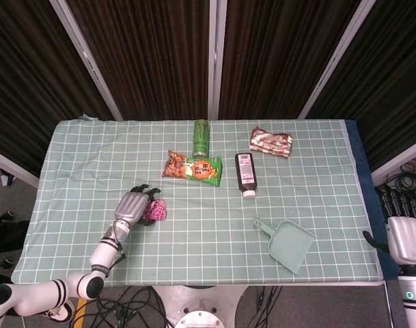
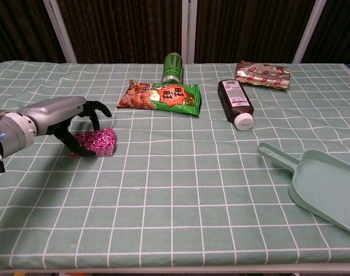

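Pink packet (image 2: 97, 141) lies under the left robot hand (image 2: 77, 118), fingers curled around it.

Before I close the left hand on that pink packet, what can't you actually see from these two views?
- Left hand contact with the pink packet: fingers hide it in both views.
- Right hand: cut by the head view's edge, absent from the chest view.
- Dustpan: cropped in the chest view.
- Bottle label: too small.

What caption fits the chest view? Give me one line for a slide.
Left hand curls over a pink packet on the checked tablecloth, with snack bag, green can, brown bottle and dustpan beyond.
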You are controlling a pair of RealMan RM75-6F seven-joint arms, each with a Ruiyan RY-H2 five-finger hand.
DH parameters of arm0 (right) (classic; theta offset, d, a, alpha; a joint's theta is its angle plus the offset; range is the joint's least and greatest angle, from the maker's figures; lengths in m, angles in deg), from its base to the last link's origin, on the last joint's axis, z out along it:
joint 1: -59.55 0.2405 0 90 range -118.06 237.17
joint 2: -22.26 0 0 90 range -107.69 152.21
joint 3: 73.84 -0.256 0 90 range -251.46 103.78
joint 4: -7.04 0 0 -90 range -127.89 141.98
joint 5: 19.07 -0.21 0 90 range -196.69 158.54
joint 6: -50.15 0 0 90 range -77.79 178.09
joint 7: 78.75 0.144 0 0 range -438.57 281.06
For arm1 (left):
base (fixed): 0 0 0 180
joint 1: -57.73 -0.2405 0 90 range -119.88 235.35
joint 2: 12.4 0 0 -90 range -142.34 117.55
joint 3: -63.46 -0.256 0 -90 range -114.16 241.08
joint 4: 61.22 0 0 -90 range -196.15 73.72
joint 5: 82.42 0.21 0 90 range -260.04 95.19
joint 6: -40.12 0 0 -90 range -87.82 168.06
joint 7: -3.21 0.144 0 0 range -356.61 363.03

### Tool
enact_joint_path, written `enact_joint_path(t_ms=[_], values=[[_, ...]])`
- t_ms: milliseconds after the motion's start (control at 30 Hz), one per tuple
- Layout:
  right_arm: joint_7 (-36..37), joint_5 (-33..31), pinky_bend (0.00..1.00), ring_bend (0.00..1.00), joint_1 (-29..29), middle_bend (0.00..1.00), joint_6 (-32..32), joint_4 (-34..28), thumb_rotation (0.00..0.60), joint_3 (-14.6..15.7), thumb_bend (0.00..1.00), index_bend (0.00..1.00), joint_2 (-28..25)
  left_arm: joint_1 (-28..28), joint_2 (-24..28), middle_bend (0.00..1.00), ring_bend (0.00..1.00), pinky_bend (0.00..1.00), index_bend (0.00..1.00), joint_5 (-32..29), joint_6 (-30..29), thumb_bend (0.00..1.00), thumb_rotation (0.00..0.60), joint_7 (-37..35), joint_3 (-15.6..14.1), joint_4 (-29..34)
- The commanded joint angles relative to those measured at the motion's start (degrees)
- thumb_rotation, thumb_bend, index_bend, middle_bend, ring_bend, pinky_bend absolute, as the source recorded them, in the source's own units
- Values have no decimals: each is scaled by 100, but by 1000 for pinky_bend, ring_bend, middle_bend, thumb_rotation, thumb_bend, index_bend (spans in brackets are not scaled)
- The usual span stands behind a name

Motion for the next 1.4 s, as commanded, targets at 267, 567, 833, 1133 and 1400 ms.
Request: enact_joint_path(t_ms=[267, 567, 833, 1133, 1400], values=[[4, -26, 0, 0, 3, 0, -21, -2, 600, -4, 100, 0, -10, 37, -2, 418, 118, 184, 207, -43, 25, 190, 600, 16, 30, -5], [23, -40, 0, 0, -3, 0, -11, -5, 600, -14, 100, 0, -26, 19, 40, 460, 136, 191, 215, -62, -45, 195, 600, 37, 39, 25], [1, -36, 0, 0, 2, 0, -9, -32, 600, -15, 101, 0, -33, -15, 256, 464, 136, 192, 216, -83, -133, 199, 600, 92, 69, 169], [-68, -48, 0, 0, 16, 0, -41, -73, 600, -8, 100, 0, -34, -46, 592, 467, 137, 192, 216, -190, -170, 199, 600, -14, 220, -71], [-203, -69, 0, 0, 27, 0, -60, -181, 600, -5, 101, 0, -59, -141, 542, 153, 56, 188, 166, 96, -388, 184, 600, -436, 229, -663]])
